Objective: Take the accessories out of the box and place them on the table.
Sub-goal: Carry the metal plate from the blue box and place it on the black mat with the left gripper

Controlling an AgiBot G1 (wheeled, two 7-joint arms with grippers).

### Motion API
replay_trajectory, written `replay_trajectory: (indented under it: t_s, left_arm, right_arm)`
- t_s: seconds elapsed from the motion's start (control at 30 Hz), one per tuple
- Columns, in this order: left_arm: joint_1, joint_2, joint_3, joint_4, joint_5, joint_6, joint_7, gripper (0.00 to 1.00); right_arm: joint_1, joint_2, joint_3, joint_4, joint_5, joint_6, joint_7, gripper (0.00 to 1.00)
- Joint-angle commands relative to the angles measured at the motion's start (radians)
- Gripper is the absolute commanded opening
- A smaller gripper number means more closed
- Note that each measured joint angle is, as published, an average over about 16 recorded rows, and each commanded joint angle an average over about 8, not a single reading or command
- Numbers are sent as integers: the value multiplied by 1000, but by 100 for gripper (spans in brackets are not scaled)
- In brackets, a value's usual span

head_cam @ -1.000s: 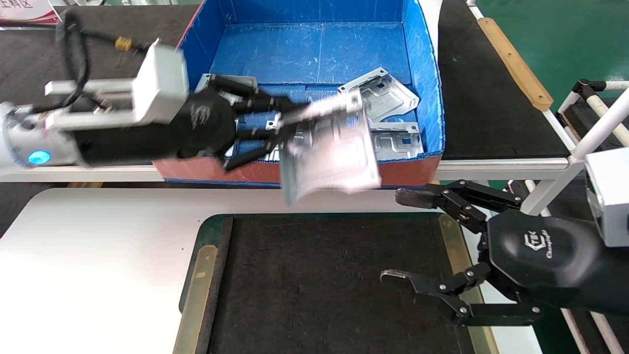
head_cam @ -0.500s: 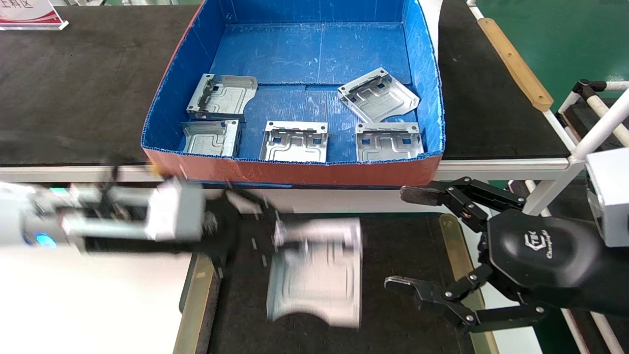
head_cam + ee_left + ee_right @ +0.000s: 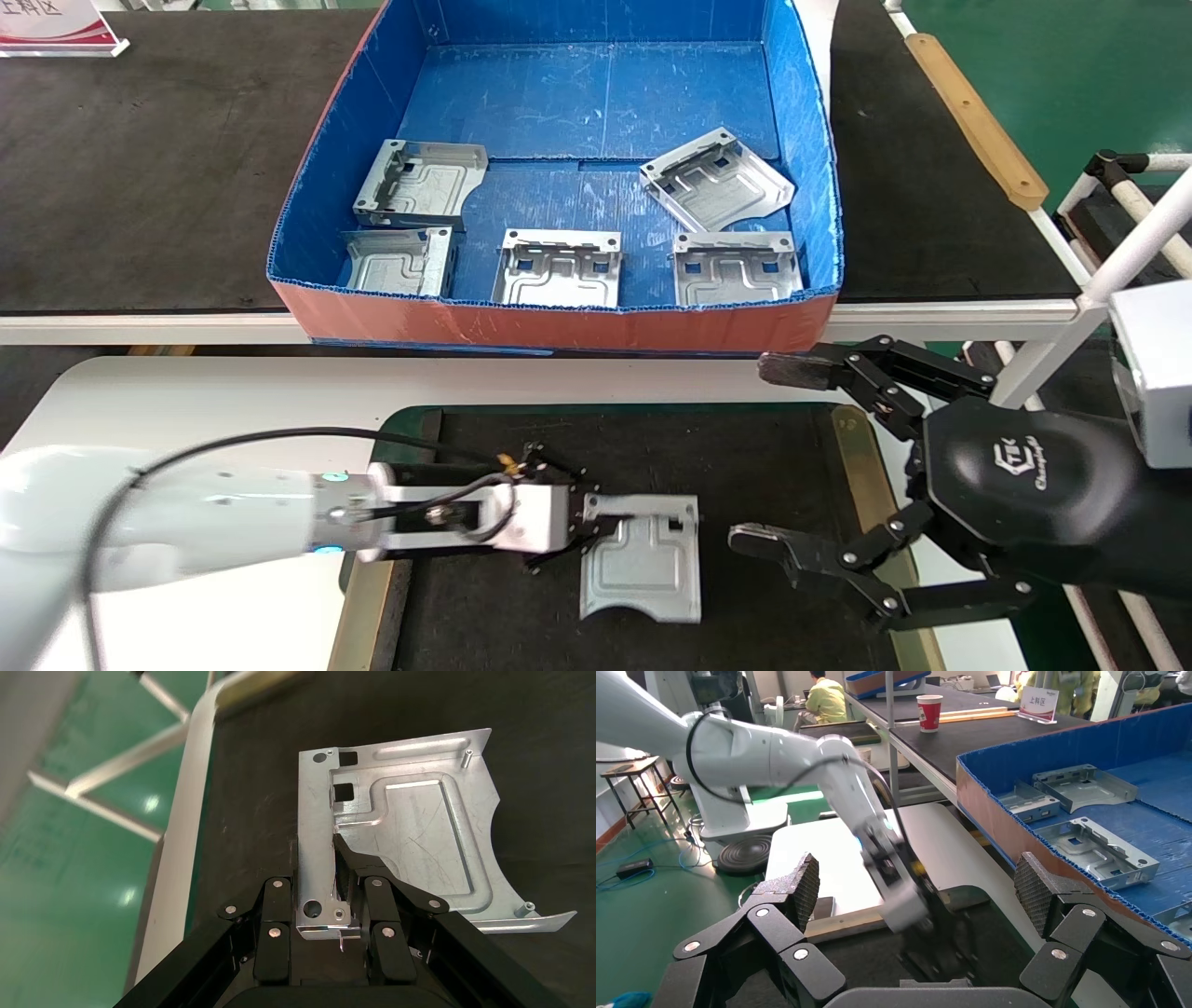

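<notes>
My left gripper (image 3: 596, 522) is shut on the edge flange of one silver accessory plate (image 3: 643, 564), which is held low over the dark mat (image 3: 652, 447) of the white table (image 3: 186, 401). The left wrist view shows the plate (image 3: 415, 832) with its flange pinched between the gripper's (image 3: 330, 881) fingers. Several more plates (image 3: 561, 268) lie in the blue box (image 3: 559, 326) behind the table, along its front half. My right gripper (image 3: 759, 454) hangs open and empty over the mat's right edge; it also shows in the right wrist view (image 3: 916, 896).
The box stands on a long black bench (image 3: 140, 168). Brass strips (image 3: 372, 559) line the mat's sides. A wooden strip (image 3: 973, 116) and a white pipe frame (image 3: 1136, 242) are at the right. A sign (image 3: 47, 23) stands at the far left.
My left gripper carried the plate from over the box, across its front wall, down toward the mat. The right gripper stayed in place, open.
</notes>
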Motion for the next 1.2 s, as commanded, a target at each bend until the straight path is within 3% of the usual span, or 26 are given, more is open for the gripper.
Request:
replay_trajectory:
  t_s: [0.03, 0.37, 1.2]
  left_arm:
    - [16, 39, 2, 32, 18, -63, 26, 0]
    - [-21, 221, 1, 251, -41, -173, 162, 0]
    - [-45, 232, 391, 121, -366, -378, 145, 0]
  right_arm:
    - [0, 0, 0, 0, 0, 0, 0, 100]
    - [0, 0, 0, 0, 0, 0, 0, 100]
    - [0, 0, 0, 0, 0, 0, 0, 100]
